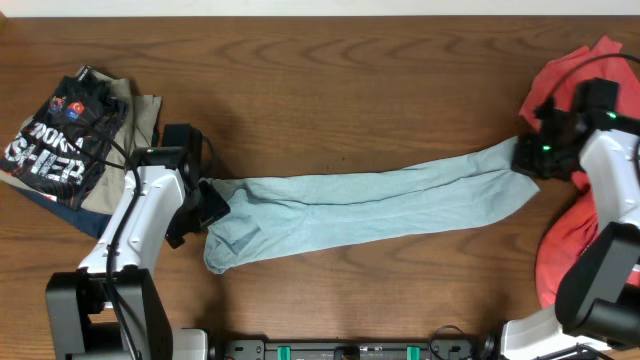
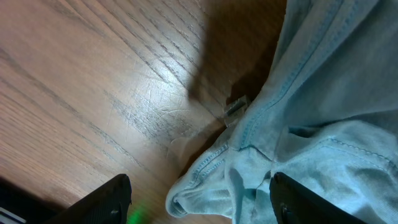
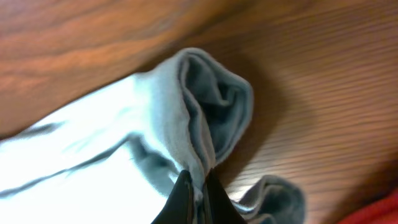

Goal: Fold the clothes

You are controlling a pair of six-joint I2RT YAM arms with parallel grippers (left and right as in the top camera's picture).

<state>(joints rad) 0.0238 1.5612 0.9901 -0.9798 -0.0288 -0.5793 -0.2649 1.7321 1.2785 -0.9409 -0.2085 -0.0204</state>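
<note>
Trailing leftward from the clamped right gripper [image 3: 198,180], blue trousers.

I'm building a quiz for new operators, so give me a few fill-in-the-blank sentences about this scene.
The right hand is ____ on one end of the blue-grey trousers.
The left hand stands ____ over the trousers' other end.
The red garment lies near the ____ hand.
Missing words: shut; open; right.

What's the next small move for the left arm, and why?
Probably keep the left end effector still and open over the trousers: its jaws stand open astride the bunched left end, while the right end effector is shut on the far end.
</note>
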